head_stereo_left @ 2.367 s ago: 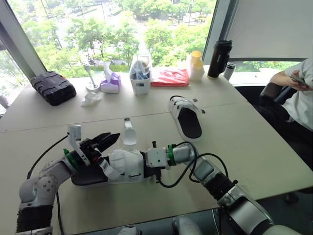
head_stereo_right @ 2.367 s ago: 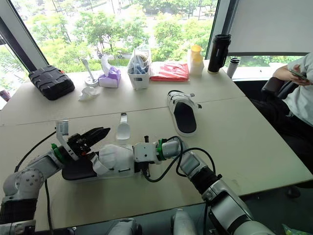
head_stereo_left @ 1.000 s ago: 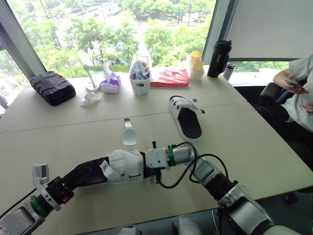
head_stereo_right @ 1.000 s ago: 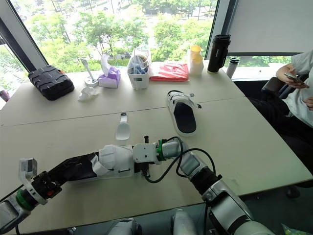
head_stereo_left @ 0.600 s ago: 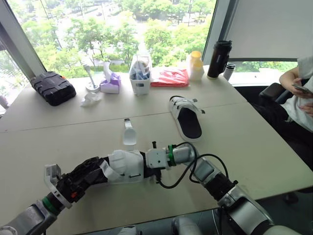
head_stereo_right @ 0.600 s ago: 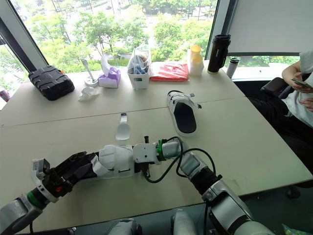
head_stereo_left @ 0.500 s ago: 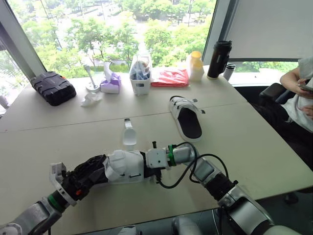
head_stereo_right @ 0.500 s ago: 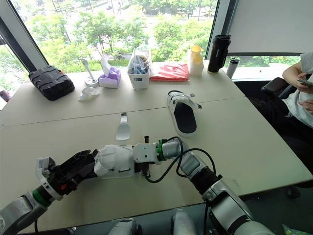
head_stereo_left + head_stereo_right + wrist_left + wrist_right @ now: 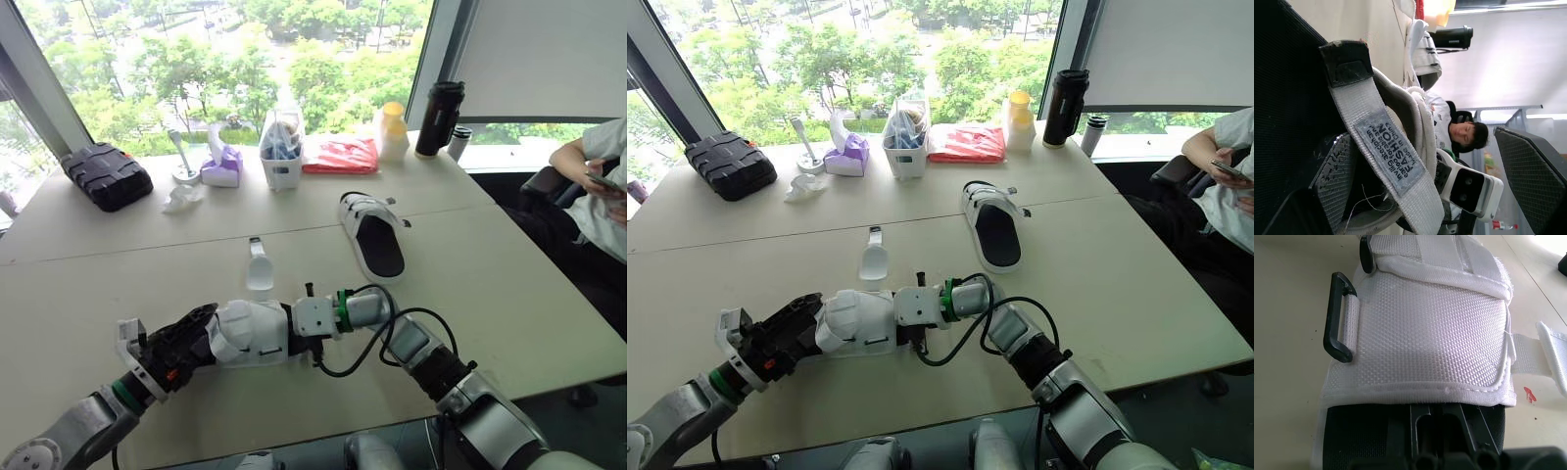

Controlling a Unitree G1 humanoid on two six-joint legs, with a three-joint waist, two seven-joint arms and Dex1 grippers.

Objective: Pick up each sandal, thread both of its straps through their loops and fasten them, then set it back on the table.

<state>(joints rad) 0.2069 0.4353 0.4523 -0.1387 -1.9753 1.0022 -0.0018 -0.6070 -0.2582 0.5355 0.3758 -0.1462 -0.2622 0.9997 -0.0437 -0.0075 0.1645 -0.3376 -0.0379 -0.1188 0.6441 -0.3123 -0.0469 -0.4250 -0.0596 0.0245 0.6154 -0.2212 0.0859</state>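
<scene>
The right pincer (image 9: 1447,423) grasps the near sandal (image 9: 250,333) at its toe. The left pincer (image 9: 196,328), released, straddles its unthreaded strap (image 9: 1388,156). The other sandal (image 9: 372,235), at 1 o'clock on the counter (image 9: 509,294), seems left to do.

Both head eyes look forward and down over one worktop (image 9: 529,284), while each wrist camera sits pressed close to the sandal (image 9: 1420,342) at the head frames' lower left.
</scene>
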